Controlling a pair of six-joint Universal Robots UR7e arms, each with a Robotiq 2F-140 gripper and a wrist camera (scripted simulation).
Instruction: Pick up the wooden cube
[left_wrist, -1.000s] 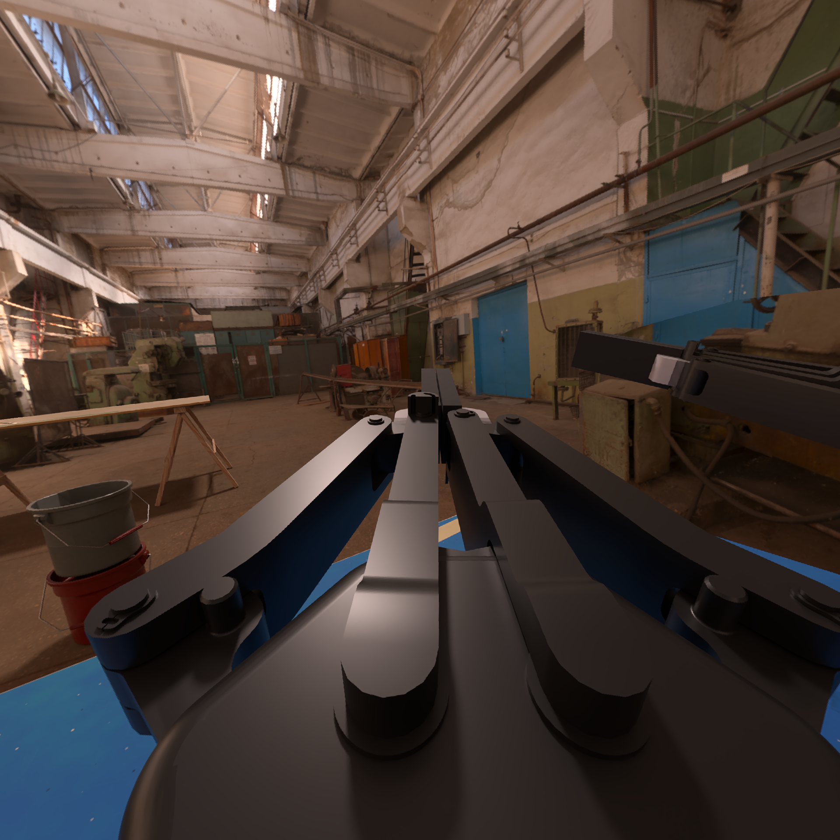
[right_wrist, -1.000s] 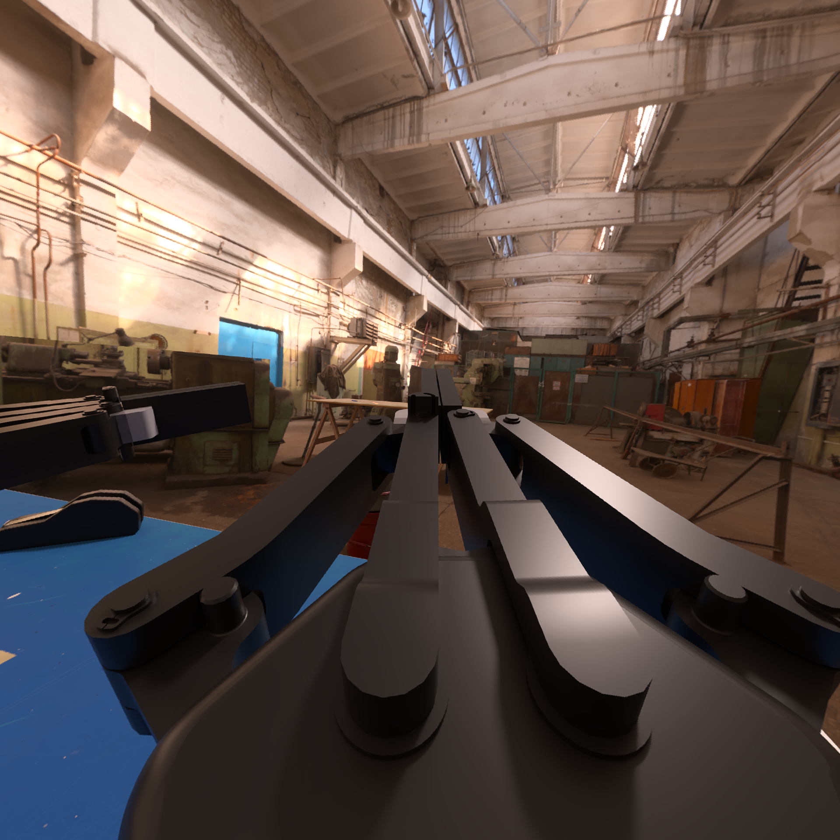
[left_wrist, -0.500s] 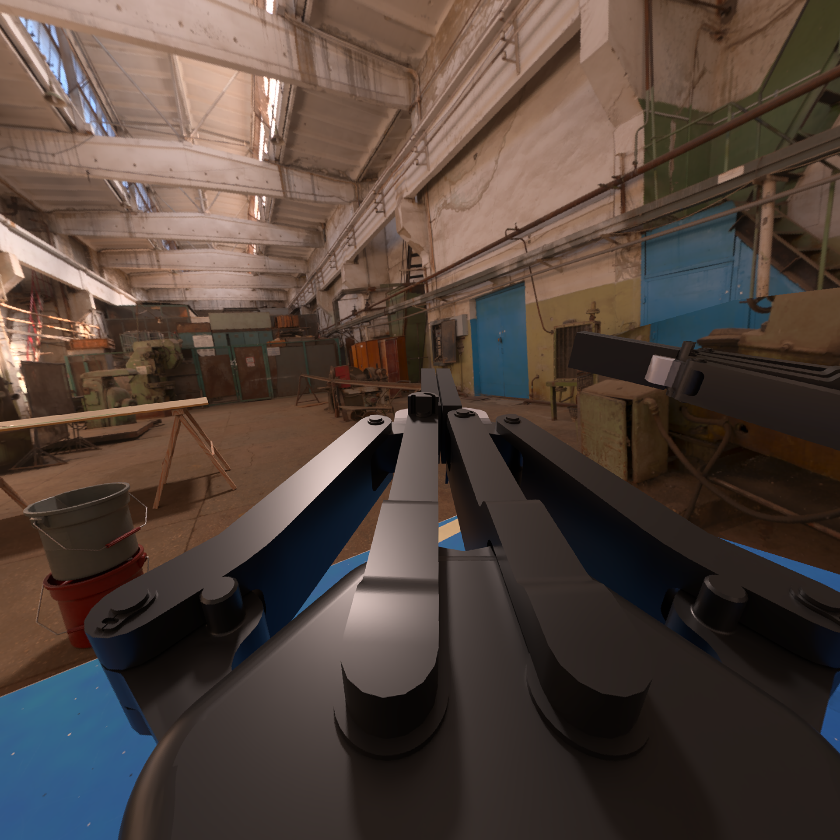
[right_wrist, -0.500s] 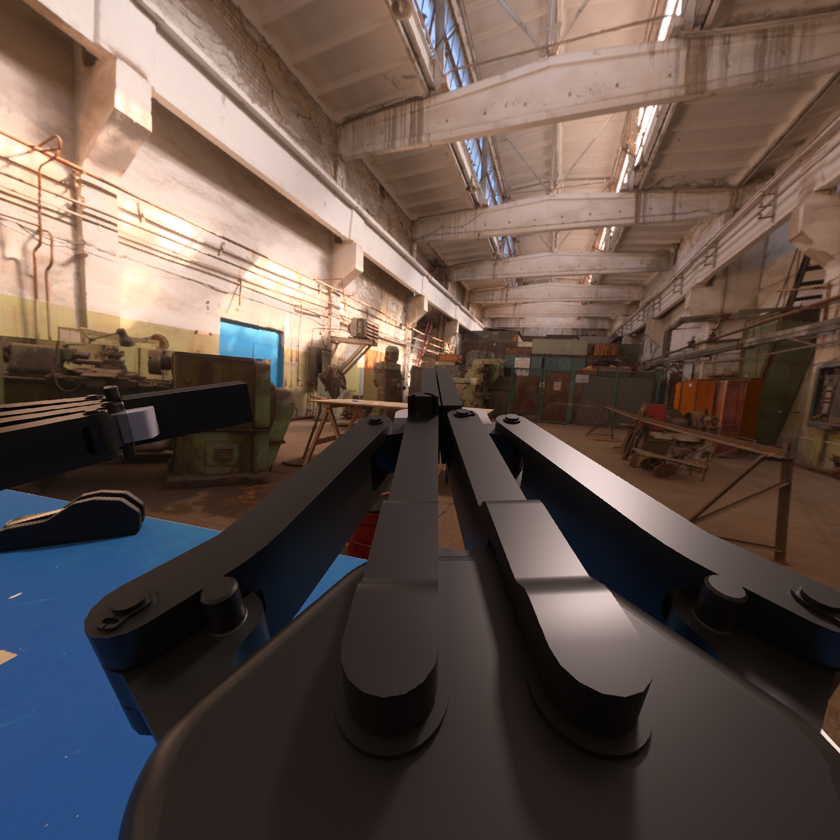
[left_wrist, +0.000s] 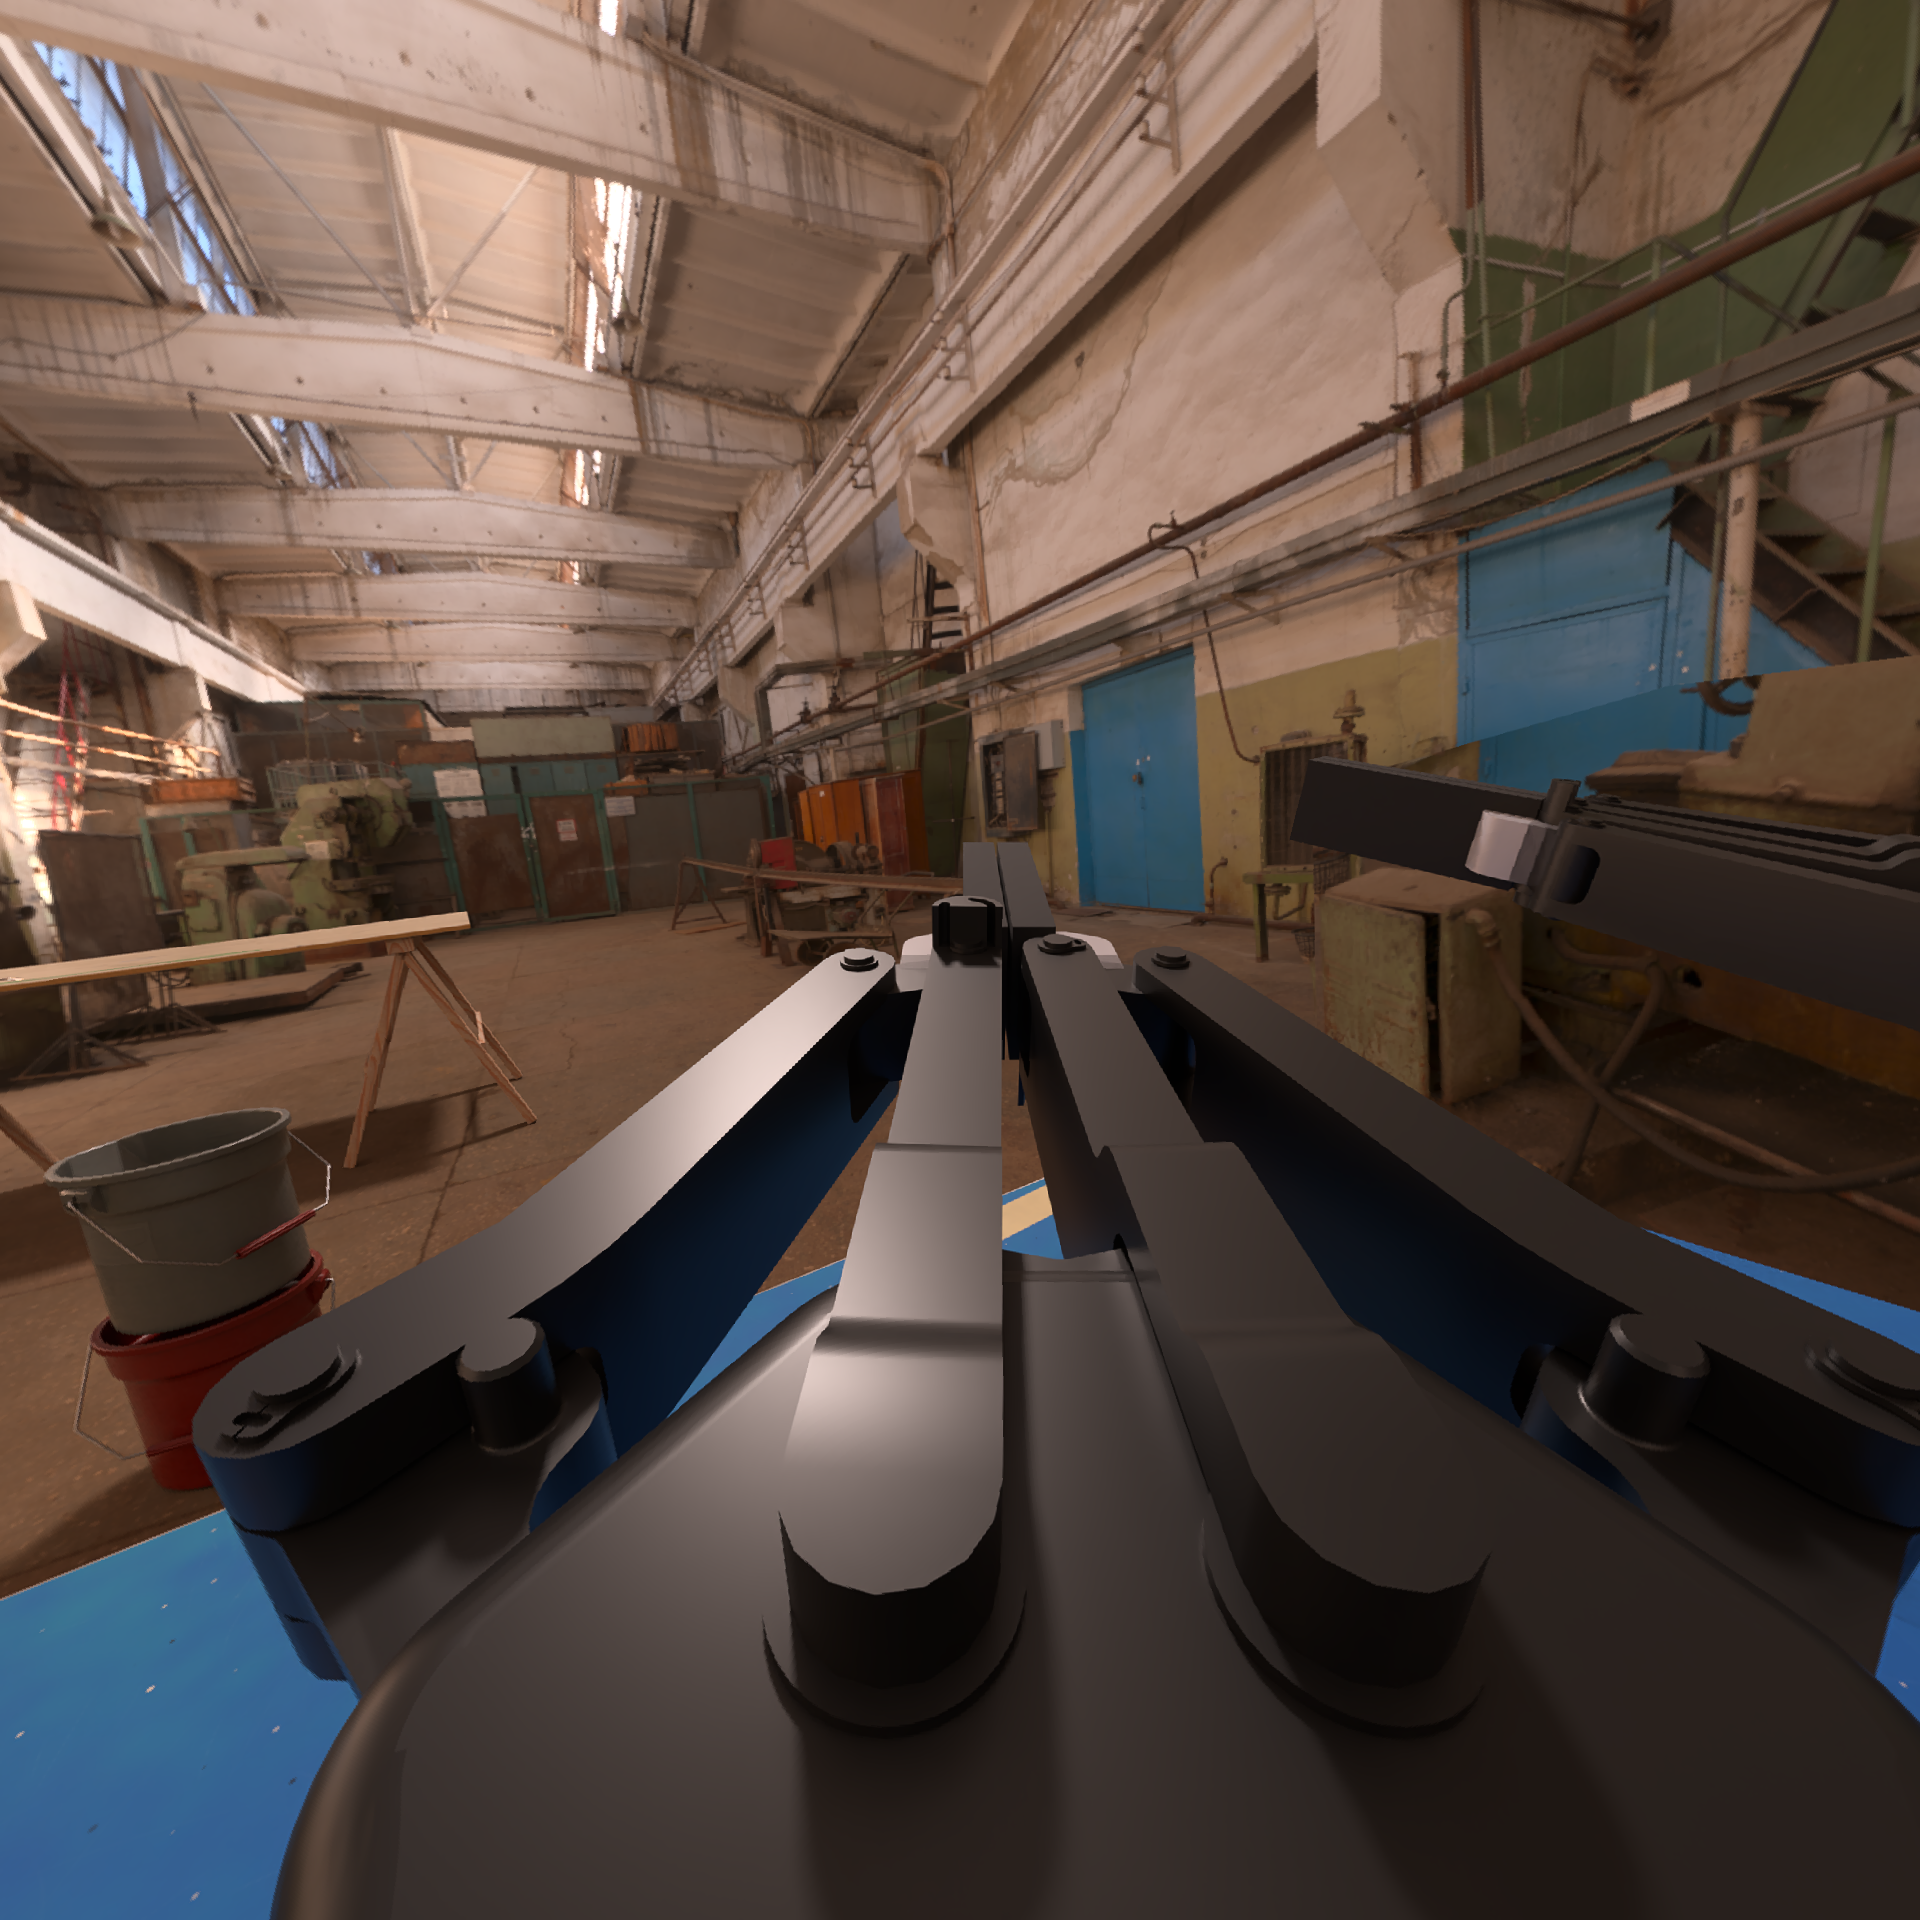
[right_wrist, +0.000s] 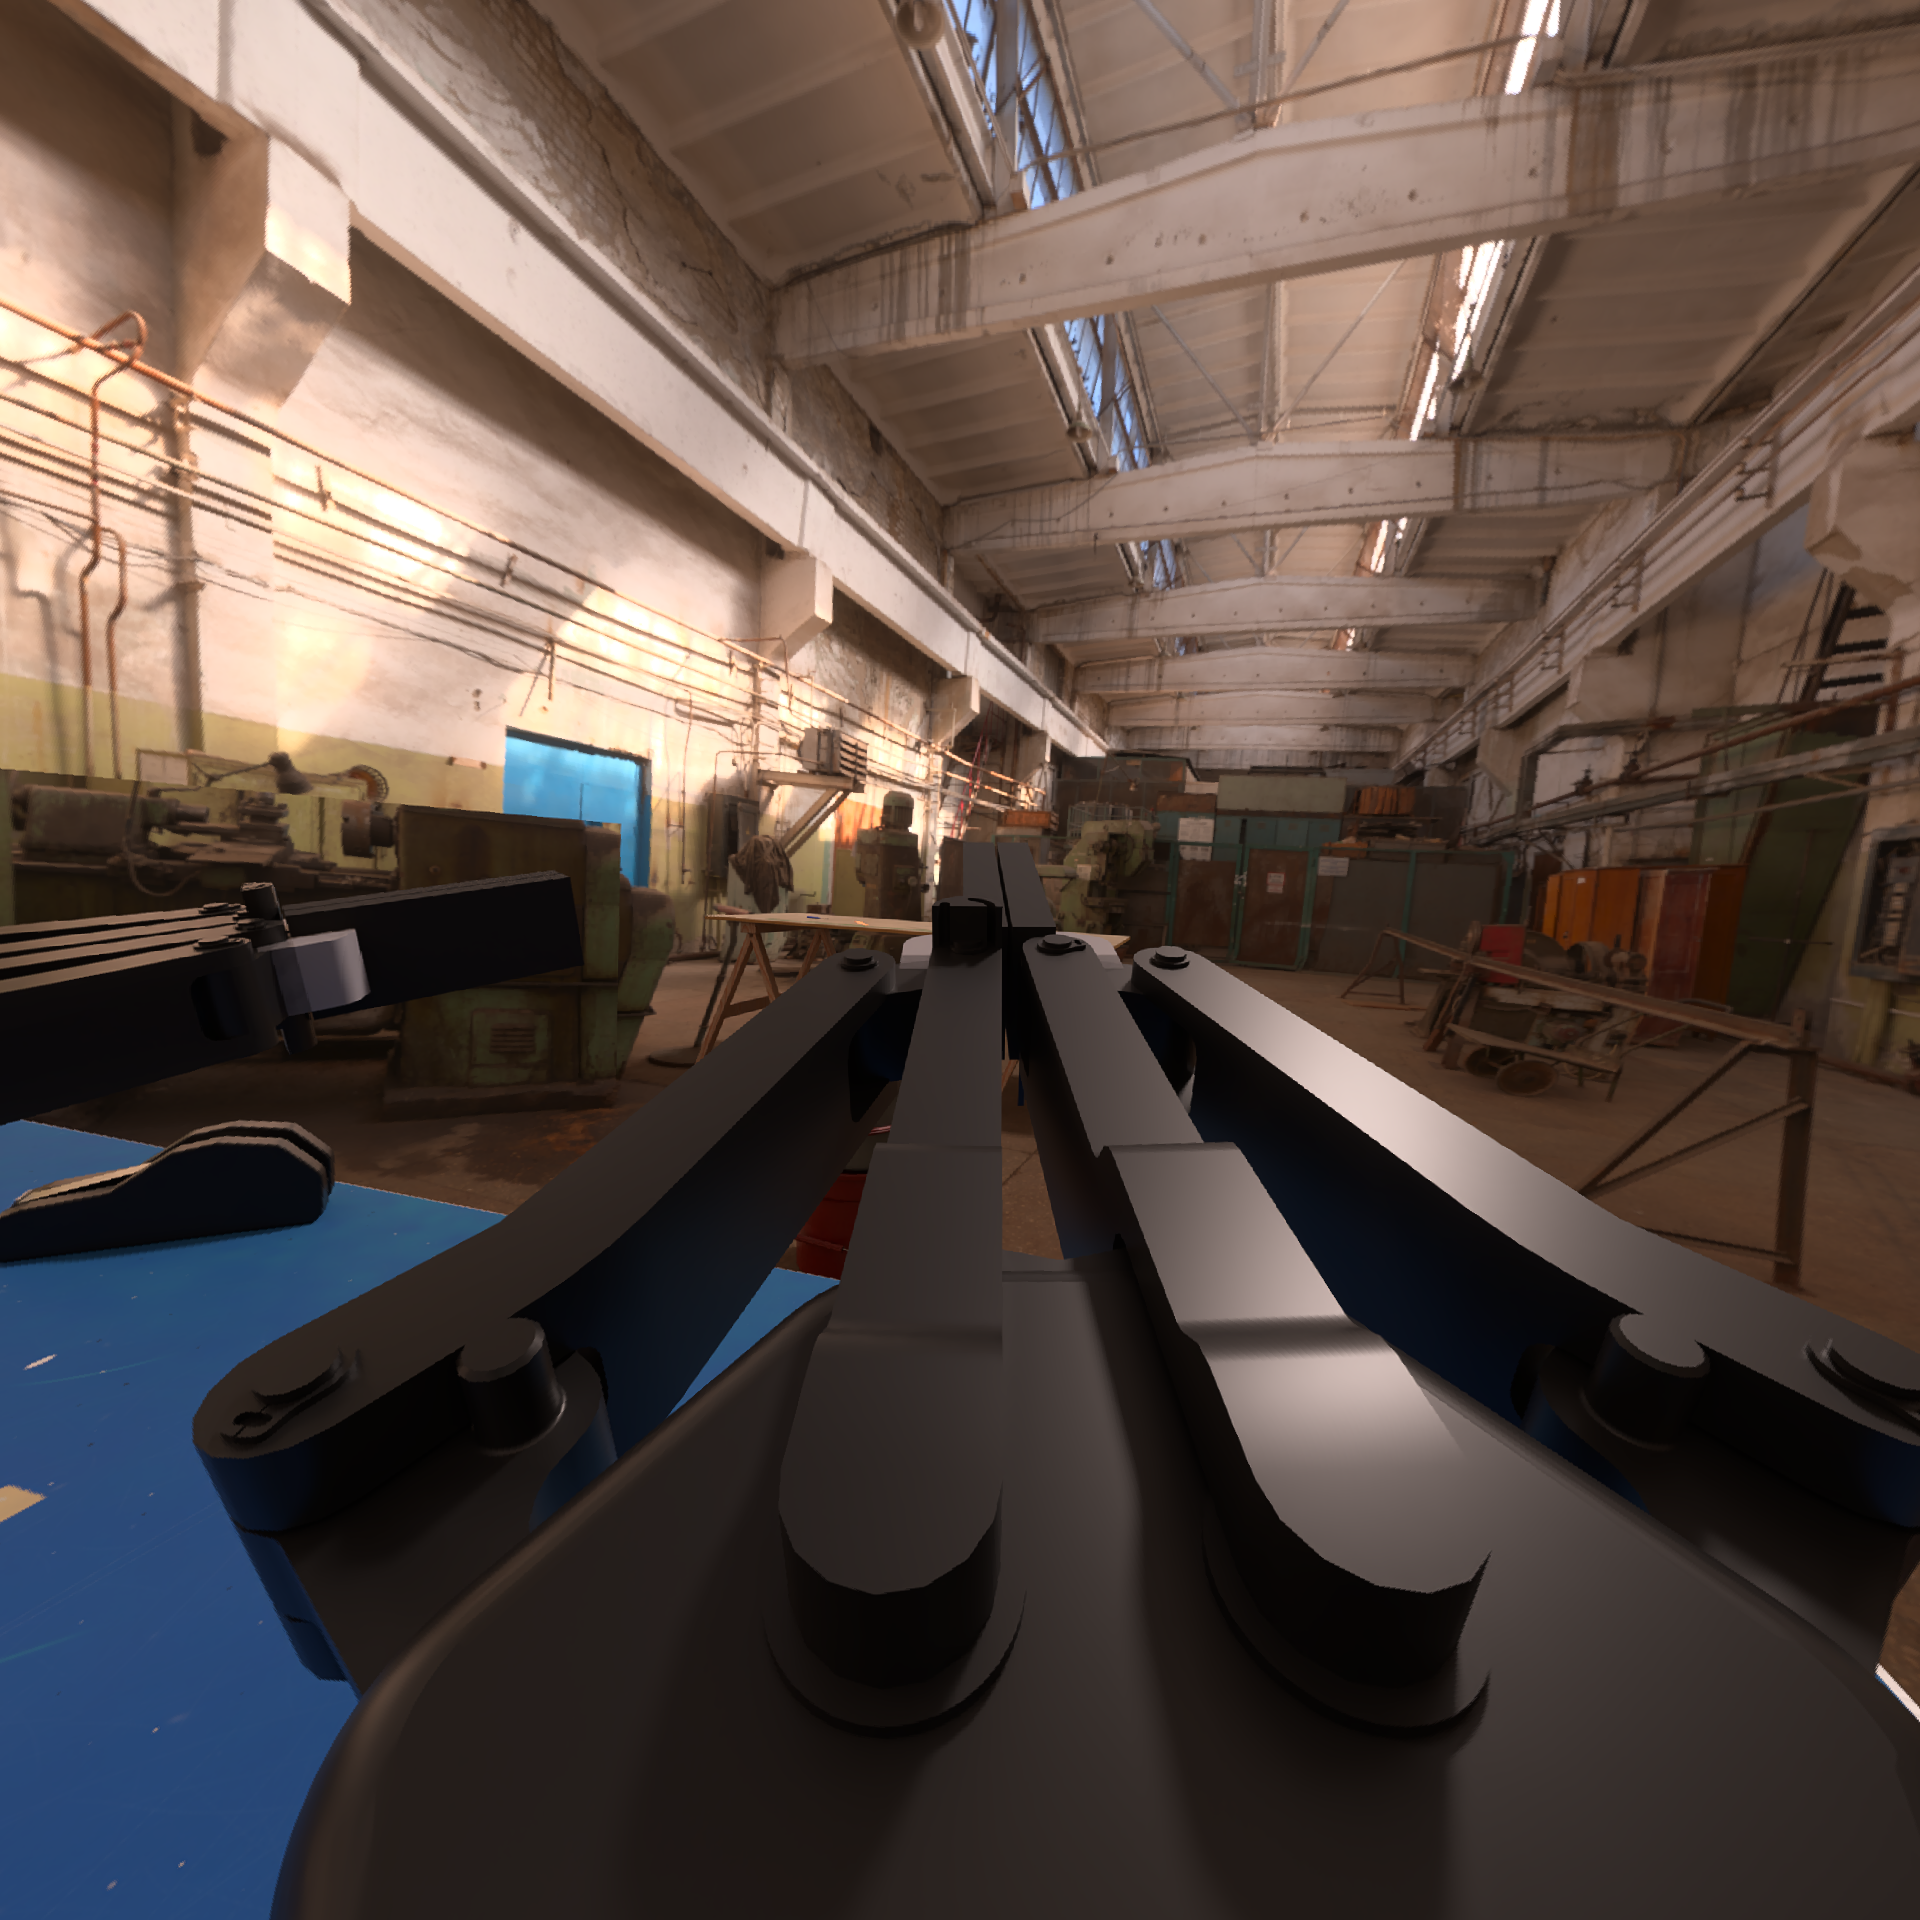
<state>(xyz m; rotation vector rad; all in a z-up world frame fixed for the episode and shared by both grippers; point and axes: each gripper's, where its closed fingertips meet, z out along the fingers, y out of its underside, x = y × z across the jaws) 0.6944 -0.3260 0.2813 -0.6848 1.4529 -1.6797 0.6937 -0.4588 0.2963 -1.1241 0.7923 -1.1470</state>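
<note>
I cannot make out the wooden cube in either view. A thin tan strip (left_wrist: 1023, 1218) shows on the blue table (left_wrist: 125, 1766) between my left fingers, and a tan patch (right_wrist: 15, 1502) lies at the left edge of the right wrist view; I cannot tell what either is. My left gripper (left_wrist: 997, 883) is shut and empty, held level above the table. My right gripper (right_wrist: 997, 883) is also shut and empty. Each shows in the other's view: the right gripper (left_wrist: 1558, 862) at the far right, the left gripper (right_wrist: 312, 966) at the far left.
The blue table (right_wrist: 125, 1558) ends just ahead of both grippers. A dark flat shape (right_wrist: 177, 1195) lies on the table under the left gripper. Beyond the edge stand a grey bucket (left_wrist: 187, 1216) stacked in a red one (left_wrist: 177, 1403), a trestle table (left_wrist: 260, 951) and workshop machines.
The left wrist view has drifted slightly, so the bucket and right gripper sit a little further left. In the right wrist view the left gripper has edged slightly right. Both grippers stay shut.
</note>
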